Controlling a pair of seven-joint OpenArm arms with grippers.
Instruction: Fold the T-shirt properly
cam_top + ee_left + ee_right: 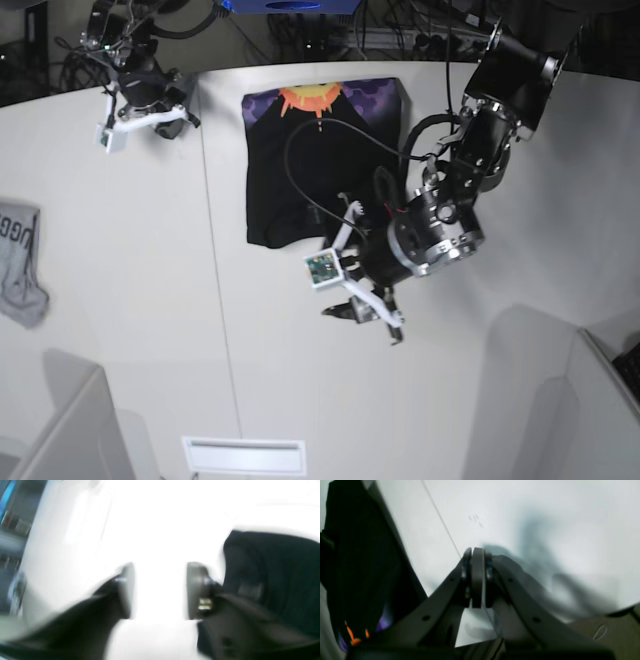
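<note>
L hand point(160, 591) open beside T-shirt point(275, 580)

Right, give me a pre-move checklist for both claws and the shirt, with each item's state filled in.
1. Left claw open and empty: ok, pads apart over the white table, nothing between them.
2. Right claw shut on nothing: ok, pads pressed together, no cloth in them.
3. Large black cloth T-shirt with orange sun and purple cloud print folded into a compact block: ok, print band shows at its far edge.
4. Left claw clear of the shirt: ok in the wrist view, black cloth lies off to one side; the base view shows the arm overhanging the near edge.
5. Fold edges neat and aligned: cannot tell, the arm hides the near corner.
6. Small grey garment left apart: ok.
</note>
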